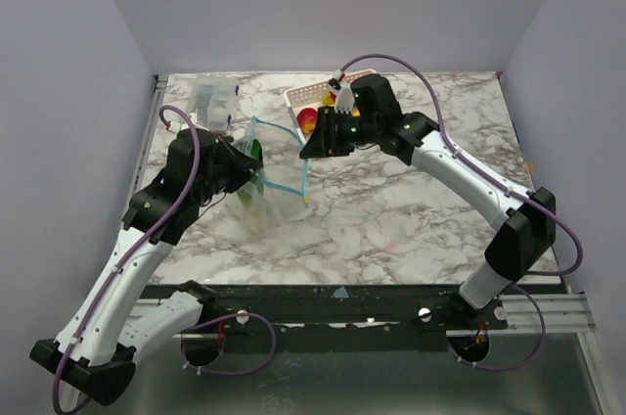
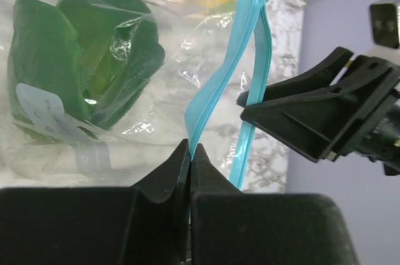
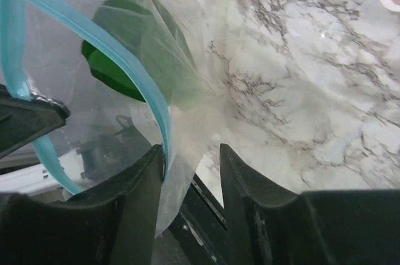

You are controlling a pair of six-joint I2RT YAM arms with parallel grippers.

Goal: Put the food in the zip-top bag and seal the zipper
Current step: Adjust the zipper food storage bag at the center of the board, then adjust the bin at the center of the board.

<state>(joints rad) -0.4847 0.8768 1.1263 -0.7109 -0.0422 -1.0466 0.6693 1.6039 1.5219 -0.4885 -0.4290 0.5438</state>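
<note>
Left wrist view: our left claw (image 2: 189,152), jaws pressed together on one lip of the zipper (image 2: 252,2), holds the zip-top bag (image 2: 181,52) up so its mouth gapes. Just beyond that claw, inside the clear film, sits a green piece of food (image 2: 69,59). To its right, our right claw (image 3: 190,152) stands with jaws apart, the other lip lying against one finger, ungripped, apparently to spread the mouth wider. Behind the right claw, red and yellow pieces (image 1: 307,120) wait in the white basket (image 1: 303,94) on the bench (image 1: 391,209). We judge filling unfinished, sealing not yet begun.
</note>
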